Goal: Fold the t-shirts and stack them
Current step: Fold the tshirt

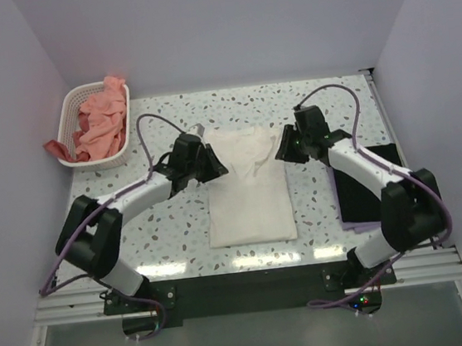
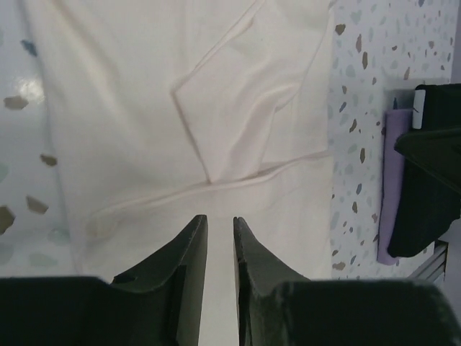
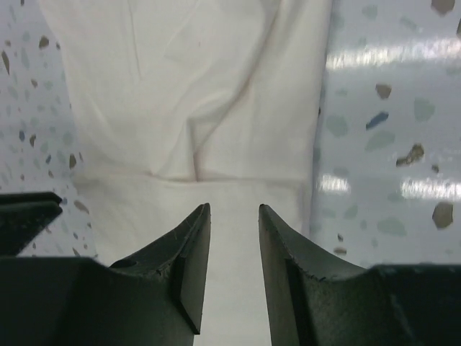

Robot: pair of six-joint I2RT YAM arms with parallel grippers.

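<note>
Top: cream tee (image 1: 249, 196) lies flat on table (image 1: 171, 230) between left claw (image 1: 216, 170) and right claw (image 1: 282, 152), one at each far corner.
Left wrist: jaws narrowly parted, seemingly empty. Folded sleeve just ahead; pinch corners level. Black tee (image 2: 432, 180) well right.
Right wrist: jaws narrowly parted, empty. Tee edge ahead-right, bare table beyond.

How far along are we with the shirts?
Done: black shirt folded on the lilac shirt, at right. In hand: cream shirt, sleeves folded in, lying long; left hand and right hand open above it, gripping nothing. Left: salmon-pink shirts in the basket.
</note>
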